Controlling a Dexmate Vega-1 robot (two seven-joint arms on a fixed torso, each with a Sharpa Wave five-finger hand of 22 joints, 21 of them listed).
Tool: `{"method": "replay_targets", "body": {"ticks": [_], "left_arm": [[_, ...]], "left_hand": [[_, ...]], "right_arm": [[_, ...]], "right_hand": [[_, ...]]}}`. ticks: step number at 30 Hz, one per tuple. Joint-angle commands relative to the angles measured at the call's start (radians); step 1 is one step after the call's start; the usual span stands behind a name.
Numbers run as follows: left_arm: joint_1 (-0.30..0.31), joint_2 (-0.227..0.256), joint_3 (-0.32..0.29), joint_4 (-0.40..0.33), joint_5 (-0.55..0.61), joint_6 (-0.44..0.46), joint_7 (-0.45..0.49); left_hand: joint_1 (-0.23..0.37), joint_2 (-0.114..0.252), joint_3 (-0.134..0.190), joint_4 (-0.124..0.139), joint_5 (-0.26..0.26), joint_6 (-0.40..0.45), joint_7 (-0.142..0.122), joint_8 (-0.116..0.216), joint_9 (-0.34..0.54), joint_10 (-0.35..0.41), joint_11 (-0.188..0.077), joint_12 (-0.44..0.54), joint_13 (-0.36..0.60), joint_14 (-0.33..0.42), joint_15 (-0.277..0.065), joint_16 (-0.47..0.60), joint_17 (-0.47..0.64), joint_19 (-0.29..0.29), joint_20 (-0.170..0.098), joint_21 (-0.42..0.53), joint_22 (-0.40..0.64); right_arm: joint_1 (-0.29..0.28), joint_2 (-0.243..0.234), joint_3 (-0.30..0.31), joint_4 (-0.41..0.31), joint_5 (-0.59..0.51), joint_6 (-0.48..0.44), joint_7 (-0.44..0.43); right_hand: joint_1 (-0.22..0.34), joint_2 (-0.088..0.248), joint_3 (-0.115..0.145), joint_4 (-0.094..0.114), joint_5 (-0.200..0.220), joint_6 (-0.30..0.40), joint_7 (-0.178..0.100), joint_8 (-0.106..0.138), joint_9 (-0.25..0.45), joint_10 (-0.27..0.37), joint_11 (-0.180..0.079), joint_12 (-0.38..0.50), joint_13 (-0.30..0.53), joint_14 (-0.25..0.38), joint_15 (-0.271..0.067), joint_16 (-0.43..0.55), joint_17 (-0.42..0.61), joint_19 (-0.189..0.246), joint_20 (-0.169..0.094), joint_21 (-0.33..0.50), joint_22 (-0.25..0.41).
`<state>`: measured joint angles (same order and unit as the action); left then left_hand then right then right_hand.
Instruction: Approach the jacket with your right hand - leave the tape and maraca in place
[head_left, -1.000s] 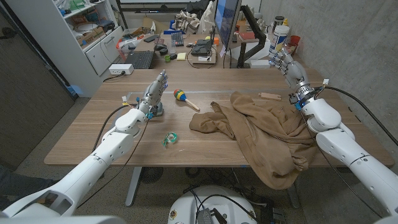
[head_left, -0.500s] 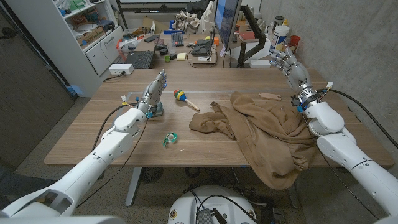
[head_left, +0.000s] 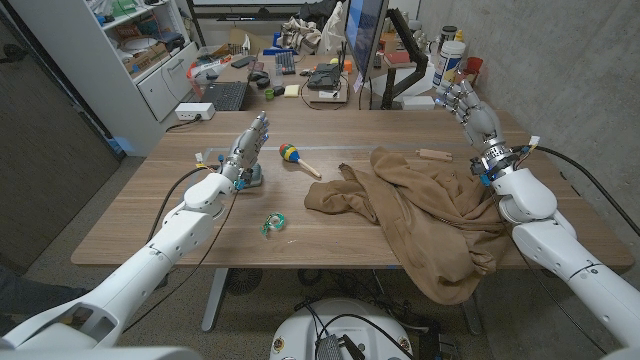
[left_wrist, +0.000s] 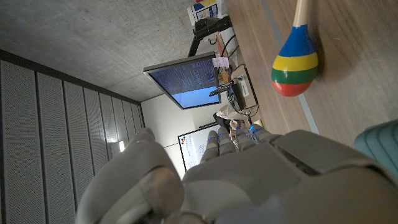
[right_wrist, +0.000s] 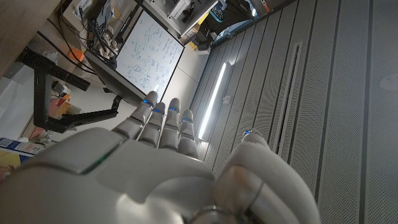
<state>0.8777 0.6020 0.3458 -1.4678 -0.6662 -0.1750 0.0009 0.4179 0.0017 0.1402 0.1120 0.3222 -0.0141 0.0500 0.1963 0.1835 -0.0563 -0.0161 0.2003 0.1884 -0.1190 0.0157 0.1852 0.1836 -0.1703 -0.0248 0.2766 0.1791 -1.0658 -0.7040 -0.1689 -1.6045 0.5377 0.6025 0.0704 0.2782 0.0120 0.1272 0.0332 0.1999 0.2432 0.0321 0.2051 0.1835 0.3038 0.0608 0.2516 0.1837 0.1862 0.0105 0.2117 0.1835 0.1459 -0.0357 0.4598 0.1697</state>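
Observation:
A tan jacket (head_left: 425, 215) lies crumpled on the right half of the wooden table (head_left: 200, 225), one part hanging over the front edge. My right hand (head_left: 472, 112) is raised above the table's back right corner, past the jacket, fingers straight and apart, holding nothing. The striped maraca (head_left: 292, 155) lies near the table's middle back, also seen close up (left_wrist: 296, 62). A small green tape roll (head_left: 273, 222) sits toward the front left. My left hand (head_left: 250, 145) stands beside the maraca, fingers extended, empty.
A small wooden block (head_left: 434, 154) lies behind the jacket near my right hand. A grey-blue object (head_left: 250, 178) sits under my left hand. Behind the table stand a monitor (head_left: 365, 40), a laptop (head_left: 225, 95) and desk clutter.
My right hand and forearm have shifted slightly right and toward the front. The left arm, jacket, tape and maraca stay where they were.

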Motion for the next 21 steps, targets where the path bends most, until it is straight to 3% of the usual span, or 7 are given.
{"method": "replay_targets", "body": {"ticks": [1, 21], "left_arm": [[-0.006, 0.003, 0.004, 0.004, 0.001, 0.014, -0.003], [-0.019, 0.001, 0.013, 0.004, 0.012, 0.023, 0.001]], "left_hand": [[0.0, 0.011, -0.004, -0.002, 0.007, 0.006, 0.0, 0.003, 0.003, -0.006, 0.0, 0.003, 0.002, -0.012, -0.002, 0.005, 0.004, -0.004, 0.003, -0.007, 0.003], [0.001, 0.014, -0.008, -0.002, 0.007, 0.008, 0.0, 0.003, 0.003, -0.005, 0.005, 0.004, 0.002, -0.012, -0.002, 0.005, 0.004, -0.001, 0.003, -0.013, 0.003]], "right_arm": [[-0.024, -0.012, 0.017, -0.012, -0.064, 0.026, -0.031], [-0.106, -0.046, 0.076, -0.053, -0.164, 0.061, -0.079]], "right_hand": [[0.001, -0.003, -0.004, 0.0, 0.007, 0.012, -0.001, 0.004, 0.005, 0.01, -0.003, 0.004, 0.004, 0.009, -0.002, -0.001, 0.002, 0.01, -0.001, -0.003, 0.004], [0.01, -0.003, -0.004, -0.008, 0.011, 0.021, -0.008, 0.004, 0.005, 0.014, -0.007, 0.001, 0.004, 0.02, -0.011, -0.002, 0.001, 0.021, 0.0, -0.011, 0.004]]}}
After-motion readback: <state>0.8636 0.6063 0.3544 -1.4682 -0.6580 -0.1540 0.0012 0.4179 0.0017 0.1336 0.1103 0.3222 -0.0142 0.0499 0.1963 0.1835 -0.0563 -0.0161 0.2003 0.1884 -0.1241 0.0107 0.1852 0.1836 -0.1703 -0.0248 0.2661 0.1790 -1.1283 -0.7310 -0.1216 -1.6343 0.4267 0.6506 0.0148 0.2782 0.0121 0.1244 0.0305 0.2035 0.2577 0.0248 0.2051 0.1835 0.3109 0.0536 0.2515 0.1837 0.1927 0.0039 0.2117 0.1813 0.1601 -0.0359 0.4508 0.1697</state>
